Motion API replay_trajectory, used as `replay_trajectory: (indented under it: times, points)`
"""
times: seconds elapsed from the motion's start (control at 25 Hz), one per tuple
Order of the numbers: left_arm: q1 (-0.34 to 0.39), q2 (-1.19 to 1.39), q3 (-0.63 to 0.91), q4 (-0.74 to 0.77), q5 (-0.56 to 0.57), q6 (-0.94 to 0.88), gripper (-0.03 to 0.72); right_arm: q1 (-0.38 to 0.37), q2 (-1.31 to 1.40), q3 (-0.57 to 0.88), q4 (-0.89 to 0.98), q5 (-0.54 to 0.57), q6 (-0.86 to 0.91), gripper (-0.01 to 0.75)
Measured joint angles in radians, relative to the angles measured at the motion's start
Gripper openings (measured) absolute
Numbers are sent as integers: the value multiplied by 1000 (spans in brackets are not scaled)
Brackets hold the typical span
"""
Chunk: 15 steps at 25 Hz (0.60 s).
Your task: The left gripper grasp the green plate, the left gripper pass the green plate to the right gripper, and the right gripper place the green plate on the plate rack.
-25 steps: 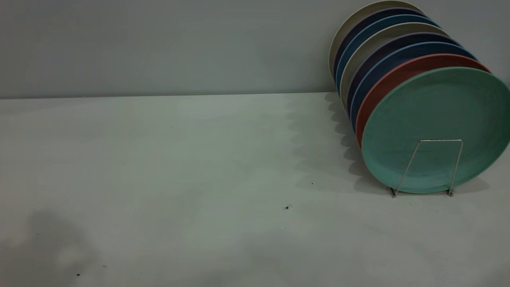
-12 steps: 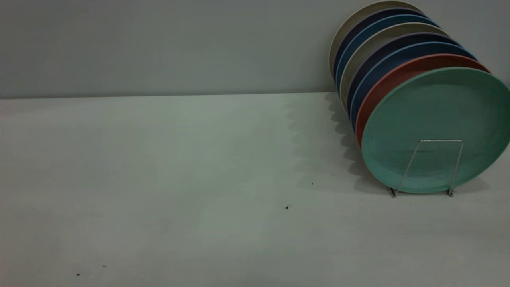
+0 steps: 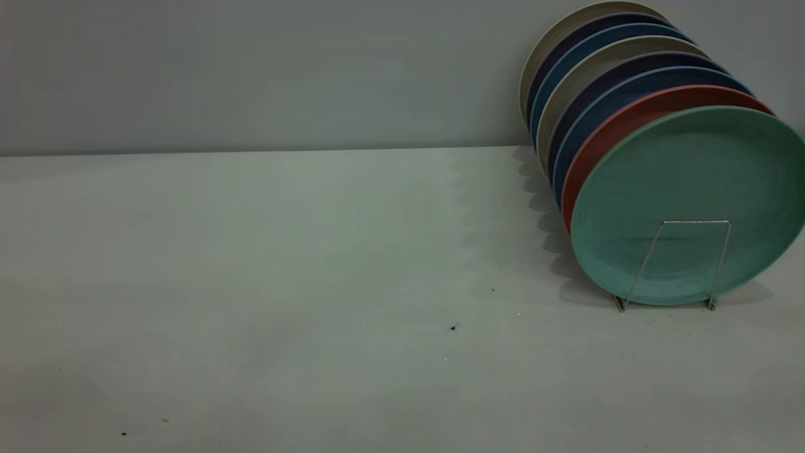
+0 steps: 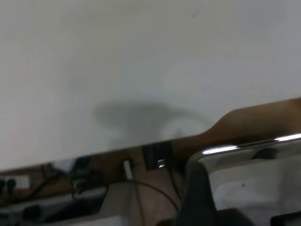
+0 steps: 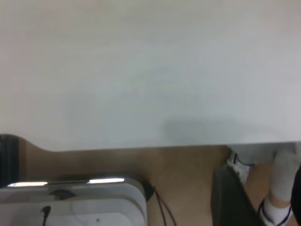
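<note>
The green plate (image 3: pixel 692 170) stands upright at the front of the plate rack (image 3: pixel 692 221) at the right of the table, leaning against the plates behind it, with the front wire loop across its lower part. Neither gripper shows in the exterior view. The left gripper (image 4: pixel 242 212) hangs past the table's edge over the floor, its dark fingers (image 4: pixel 197 197) apart and empty. The right gripper (image 5: pixel 265 202) is also beyond the table's edge, with two dark fingers (image 5: pixel 230 197) showing, spread and empty.
Behind the green plate stand a salmon-pink plate (image 3: pixel 629 119) and several blue and beige plates (image 3: pixel 591 56). A grey wall runs along the table's back. The wrist views show the table edge (image 4: pixel 141 148), cables, a white bin and a socked foot (image 5: pixel 282 174).
A dark shadow at the table's lower left corner has faded out of the exterior view. The plates and rack have not moved.
</note>
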Motion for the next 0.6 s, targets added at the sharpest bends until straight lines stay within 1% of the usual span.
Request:
replay_trajectory:
  times: [0.2, 0.36, 0.6]
  points:
    - [0, -60, 83, 56, -4, -33, 591, 47, -59, 0, -13, 0, 16, 339]
    - [0, -96, 93, 67, -3, -37, 591, 51, -113, 0, -20, 1, 21, 339]
    - [0, -142, 93, 56, -1, -36, 591, 104, -236, 0, -22, 2, 22, 339]
